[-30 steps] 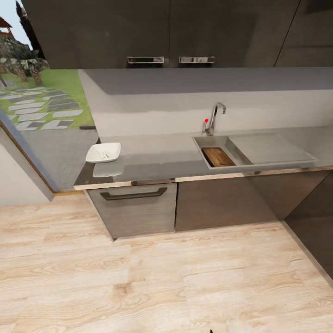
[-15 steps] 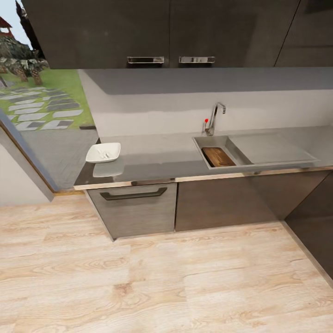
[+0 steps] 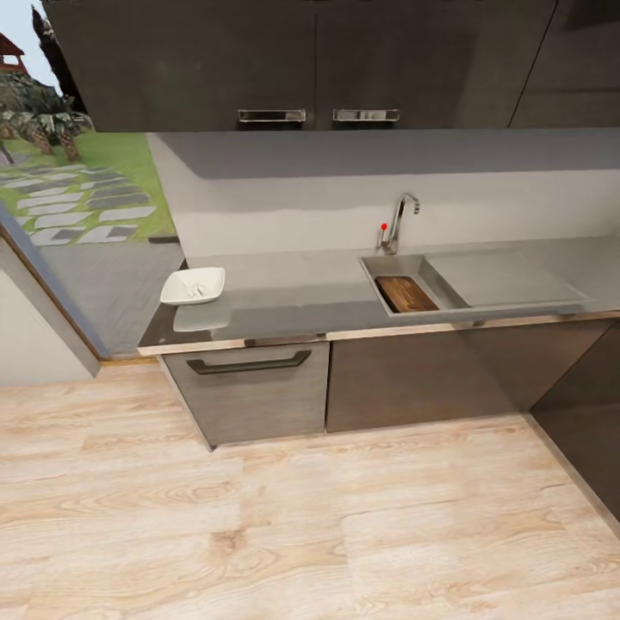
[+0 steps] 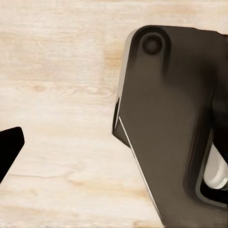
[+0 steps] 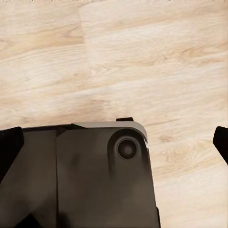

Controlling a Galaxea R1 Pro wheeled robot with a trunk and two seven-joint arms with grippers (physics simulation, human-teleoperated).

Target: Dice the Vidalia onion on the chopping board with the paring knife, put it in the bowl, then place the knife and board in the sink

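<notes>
The chopping board [image 3: 406, 294] is seen lying in the sink [image 3: 384, 289], long axis running near-to-far, right of centre. The bowl [image 3: 193, 285] sits far left on the countertop [image 3: 293, 297]. Gripper opening cannot be told; nothing is seen held.

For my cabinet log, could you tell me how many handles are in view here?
3: two chrome handles side by side on the upper cabinets, and one black handle on the drawer under the bowl. Others may be hidden.

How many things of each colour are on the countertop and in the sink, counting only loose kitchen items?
White: 1, the bowl on the countertop
Brown: 1, the chopping board in the sink
Total: 2
</notes>
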